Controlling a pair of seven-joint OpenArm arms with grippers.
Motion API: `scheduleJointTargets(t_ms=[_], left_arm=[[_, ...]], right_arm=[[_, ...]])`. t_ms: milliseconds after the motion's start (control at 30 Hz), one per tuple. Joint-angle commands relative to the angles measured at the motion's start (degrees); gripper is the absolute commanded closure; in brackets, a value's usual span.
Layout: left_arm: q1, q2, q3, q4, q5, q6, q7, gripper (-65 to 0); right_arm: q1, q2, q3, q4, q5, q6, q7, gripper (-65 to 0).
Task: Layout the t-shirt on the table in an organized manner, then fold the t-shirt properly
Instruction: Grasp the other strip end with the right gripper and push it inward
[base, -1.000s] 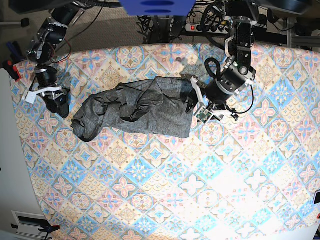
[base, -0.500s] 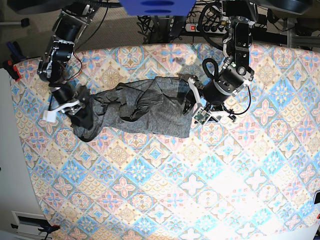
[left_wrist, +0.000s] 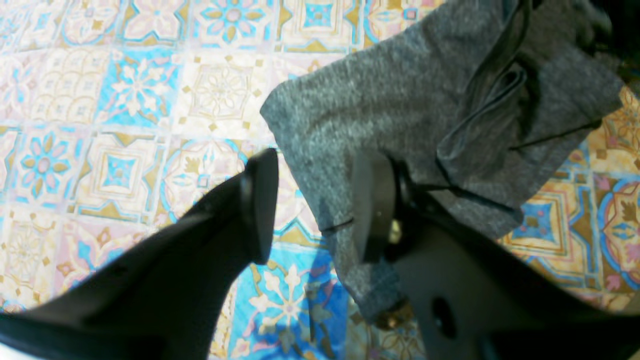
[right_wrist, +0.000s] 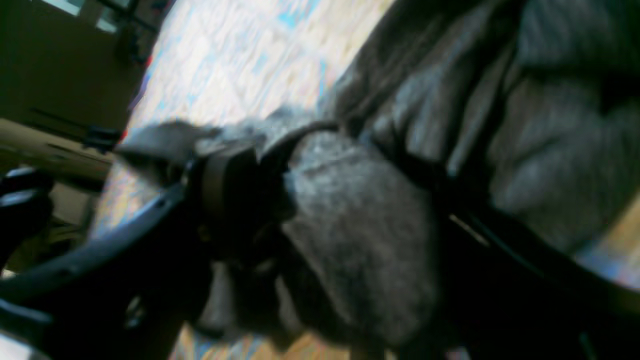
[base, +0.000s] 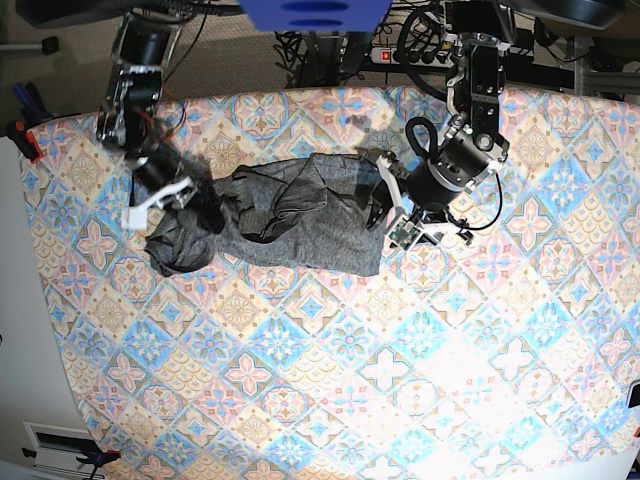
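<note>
Grey knit: one t-shirt (base: 280, 215), two grippers at its ends

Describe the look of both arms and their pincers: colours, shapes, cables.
Both arms are black, built of chunky cylindrical joints, with black cables looping beside them. The left pincer has two flat, matte black tapered fingers with rounded tips. The right pincer is black too, with a white bracket at its wrist; its wrist view is too blurred for detail. A small green board sits near the left wrist.
</note>
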Motion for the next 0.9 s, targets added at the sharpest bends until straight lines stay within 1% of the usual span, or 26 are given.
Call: scheduleJointTargets(t_ms=[0,67,100,133,233,333,367,467,500,567,633,700,867], left_arm=[[-0.5,0.2,-0.1,1.1,-0.6,0.0,-1.3,-22.6],[-0.6,0.3,-0.1,1.1,-0.6,0.0,-1.3,-22.6],[-0.6,0.3,-0.1,1.0,-0.6,0.0,-1.3,-22.6],[-0.6,0.3,-0.1,1.0,-0.6,0.0,-1.3,-22.6],[-0.6,0.3,-0.1,1.0,-0.6,0.0,-1.3,-22.6],[-0.5,0.2,-0.2,1.0,-0.6,0.0,-1.3,-22.6],[-0.5,0.1,-0.2,1.0,-0.6,0.0,-1.3,-22.6],[-0.4,0.1,-0.2,1.0,-0.5,0.0,-1.3,-22.6],[-0.3,0.1,-0.2,1.0,-0.5,0.0,-1.3,-22.6],[-0.2,0.0,-0.2,1.0,-0.5,0.0,-1.3,-22.6],[-0.2,0.0,-0.2,1.0,-0.5,0.0,-1.3,-22.6],[-0.2,0.0,-0.2,1.0,-0.5,0.0,-1.3,-22.6],[-0.2,0.3,0.0,1.0,-0.5,0.0,-1.3,-22.6]], right_arm=[[-0.5,0.4,-1.4,1.8,-0.6,0.5,-0.9,-40.9],[-0.5,0.4,-3.4,4.3,-0.6,0.5,-0.9,-40.3],[-0.5,0.4,-3.9,5.2,-0.6,0.5,-0.9,-39.0],[-0.6,0.4,-4.3,6.0,-0.6,0.5,-0.9,-36.1],[-0.7,0.4,-4.3,6.8,-0.6,0.5,-1.1,-21.5],[-0.5,0.4,-4.1,6.4,-0.6,0.3,-1.2,-2.3],[-0.5,0.4,-4.0,6.2,-0.6,0.2,-1.1,0.0],[-0.5,0.5,0.0,6.1,-0.6,0.0,-1.3,0.0],[-0.5,0.5,1.6,6.0,-0.6,-0.7,-1.3,0.0],[-0.5,0.5,5.5,6.0,-1.5,-3.5,-1.3,0.0],[-0.4,0.5,8.6,6.0,-4.3,-5.8,-1.3,0.0],[0.1,1.0,10.6,6.5,-7.8,-6.9,-1.4,0.0],[1.7,1.5,10.9,6.8,-16.3,-7.1,-1.5,0.0]])
